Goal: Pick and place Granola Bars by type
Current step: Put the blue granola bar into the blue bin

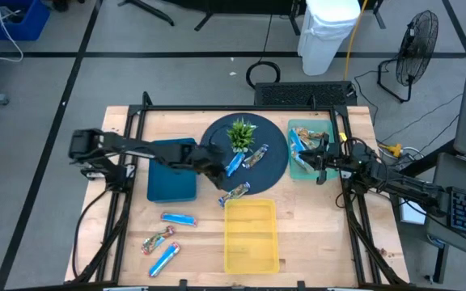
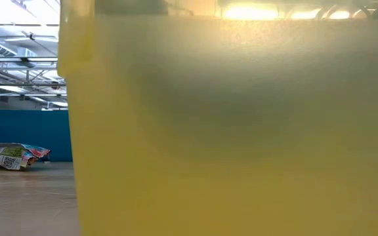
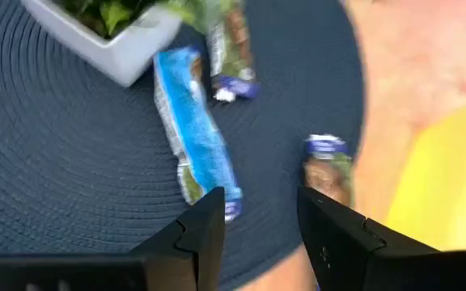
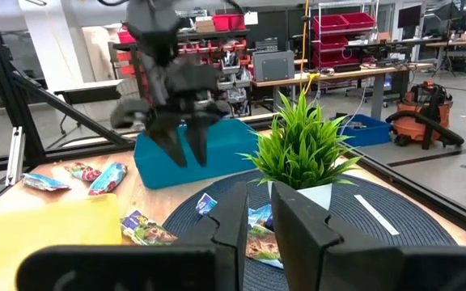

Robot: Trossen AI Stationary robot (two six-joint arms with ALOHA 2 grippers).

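Note:
My left gripper (image 1: pixel 219 179) hangs open over the dark round mat (image 1: pixel 273 166), fingers slanting down. In its wrist view the fingers (image 3: pixel 259 210) stand apart just short of a blue-wrapped granola bar (image 3: pixel 192 121) lying flat on the mat. A brown-wrapped bar (image 3: pixel 231 56) lies beside it, and another bar (image 3: pixel 327 166) rests at the mat's near edge. Three more bars (image 1: pixel 178 218) (image 1: pixel 158 240) (image 1: pixel 164 259) lie on the wood at the near left. My right gripper (image 4: pixel 259 214) waits level by the green tray (image 1: pixel 291 166), narrowly open with nothing between its fingers.
A potted green plant (image 1: pixel 241 133) stands on the mat's far side. A teal bin (image 1: pixel 172 179) sits left of the mat and a yellow bin (image 1: pixel 252 234) near the front edge, which fills most of the low view (image 2: pixel 241 131). The green tray holds several bars (image 1: pixel 298 139).

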